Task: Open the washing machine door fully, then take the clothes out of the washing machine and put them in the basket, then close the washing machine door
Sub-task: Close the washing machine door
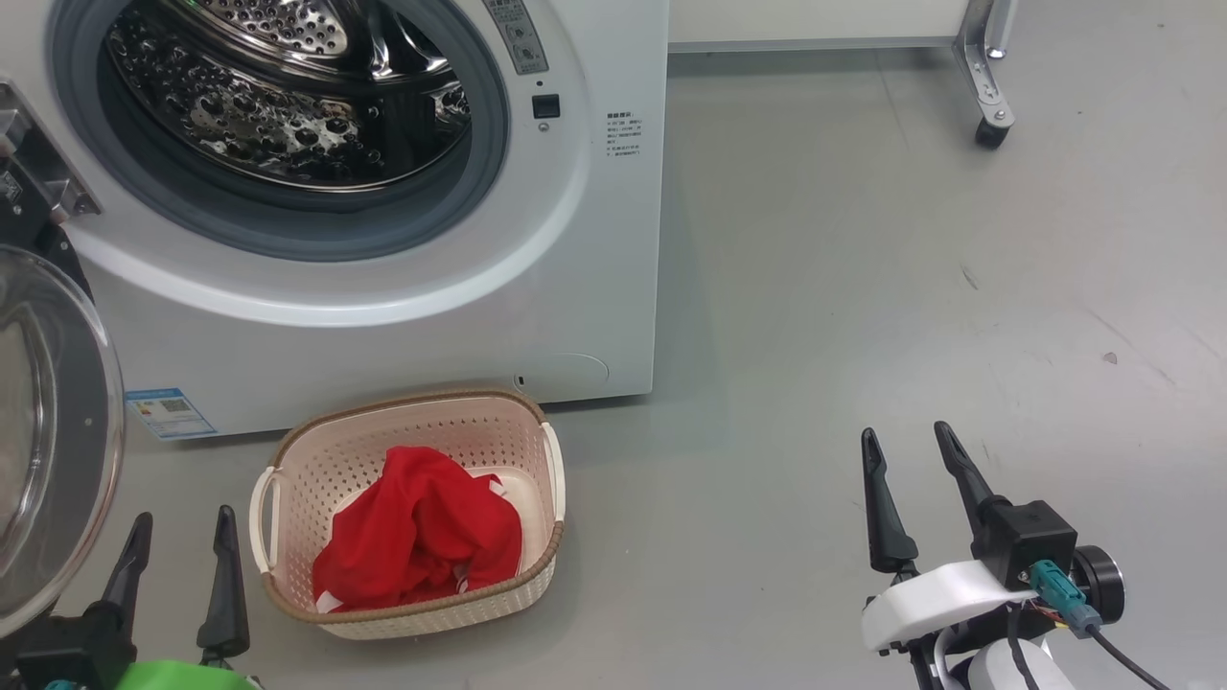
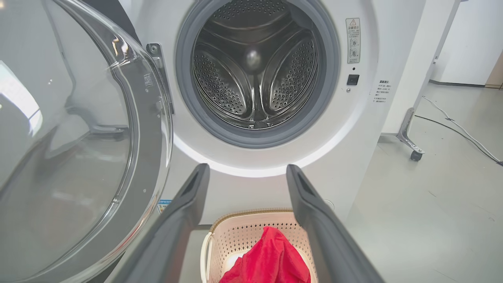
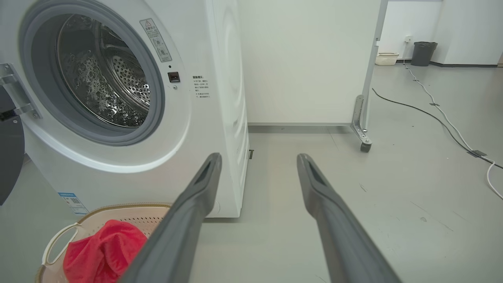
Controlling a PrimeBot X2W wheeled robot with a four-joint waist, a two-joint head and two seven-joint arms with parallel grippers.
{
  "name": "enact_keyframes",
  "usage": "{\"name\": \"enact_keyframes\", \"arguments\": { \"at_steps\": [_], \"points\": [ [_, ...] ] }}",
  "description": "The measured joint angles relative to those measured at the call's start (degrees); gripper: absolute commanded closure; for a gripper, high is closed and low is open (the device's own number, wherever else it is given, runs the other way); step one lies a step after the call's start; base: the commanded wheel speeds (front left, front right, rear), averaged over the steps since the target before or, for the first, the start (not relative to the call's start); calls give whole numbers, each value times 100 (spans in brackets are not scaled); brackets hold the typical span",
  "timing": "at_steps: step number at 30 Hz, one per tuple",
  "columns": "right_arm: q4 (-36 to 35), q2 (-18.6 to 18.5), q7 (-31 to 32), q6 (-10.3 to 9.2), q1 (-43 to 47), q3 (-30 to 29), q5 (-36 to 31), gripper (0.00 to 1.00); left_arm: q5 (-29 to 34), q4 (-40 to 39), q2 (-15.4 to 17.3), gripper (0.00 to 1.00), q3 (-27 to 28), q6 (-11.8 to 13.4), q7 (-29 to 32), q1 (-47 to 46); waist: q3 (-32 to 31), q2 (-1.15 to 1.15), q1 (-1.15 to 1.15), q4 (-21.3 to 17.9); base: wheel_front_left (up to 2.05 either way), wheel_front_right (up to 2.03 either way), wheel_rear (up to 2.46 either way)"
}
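The white washing machine (image 1: 594, 240) stands at the upper left, its steel drum (image 2: 255, 74) bare of cloth in what shows. The washing machine door (image 1: 48, 431) is swung wide open to the left, glass bowl (image 2: 67, 129) facing out. Red clothes (image 1: 417, 532) lie bunched in the cream basket (image 1: 537, 450) on the floor before the machine. My left gripper (image 1: 182, 537) is open at the lower left, between door and basket, holding nothing. My right gripper (image 1: 911, 441) is open over bare floor, well right of the basket (image 3: 118, 214). Clothes (image 2: 271, 259) show between the left fingers (image 2: 184, 204).
A white panel on a castor frame (image 1: 987, 96) stands behind and right of the machine. Cables (image 3: 440, 114) trail across the grey floor at the far right, with a dark bin (image 3: 423, 53) by the back wall. Open floor (image 1: 911, 287) lies right of the machine.
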Motion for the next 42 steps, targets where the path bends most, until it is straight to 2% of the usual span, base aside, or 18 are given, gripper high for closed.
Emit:
{"name": "enact_keyframes", "arguments": {
  "at_steps": [25, 34, 42],
  "points": [
    [34, 1, 0, 0, 108, -49, 1, 0, 18, 101, -58, 0, -133, -46, 0, 67, -61, 0, 0, 138, -34, 34, 0],
    [13, 3, 0, 0, 109, -3, 1, 0, 16, 197, -77, 0, -201, -51, 1, 56, -2, 0, 0, 431, 0, 0, 0],
    [51, 2, 0, 4, 98, 176, 0, 0, -11, 337, -116, 0, -137, -53, 0, 49, 54, 0, 0, 909, 0, 0, 0]
  ]
}}
